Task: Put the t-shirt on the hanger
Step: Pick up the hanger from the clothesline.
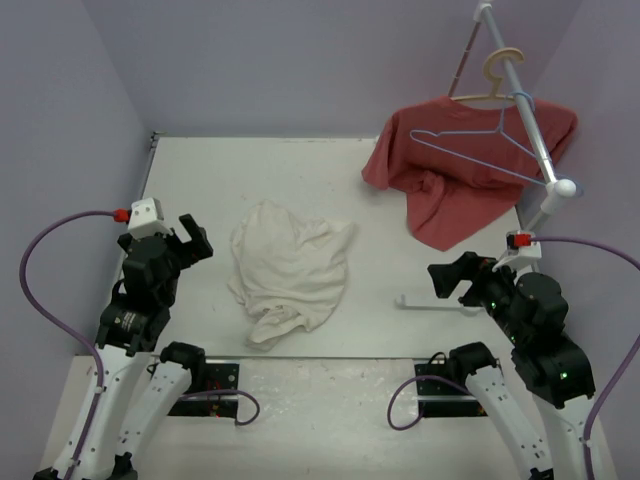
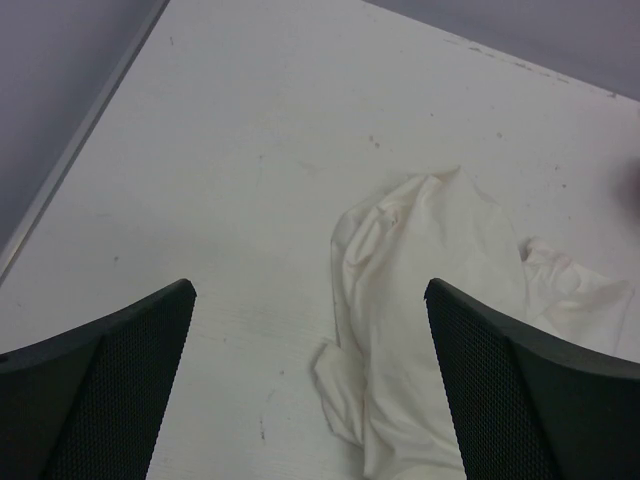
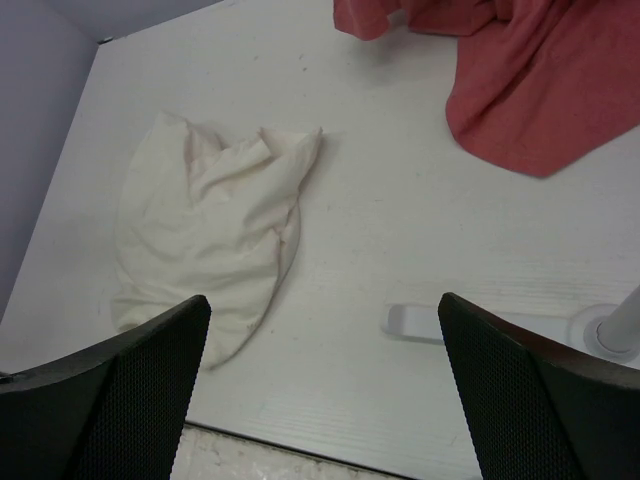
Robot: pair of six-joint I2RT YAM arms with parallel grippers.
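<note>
While apart from hanger (image 1: 478,150), t-shirt (image 1: 290,268) on table (image 1: 200,180)

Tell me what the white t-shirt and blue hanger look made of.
The t-shirt: soft matte cream fabric, likely cotton knit; it lies in limp crumpled folds. The hanger: thin light-blue wire, smooth, probably coated metal; its slim lines hold a crisp triangle.

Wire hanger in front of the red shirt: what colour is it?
Light blue. The hanger shows best in the top external view, against the red t-shirt.
</note>
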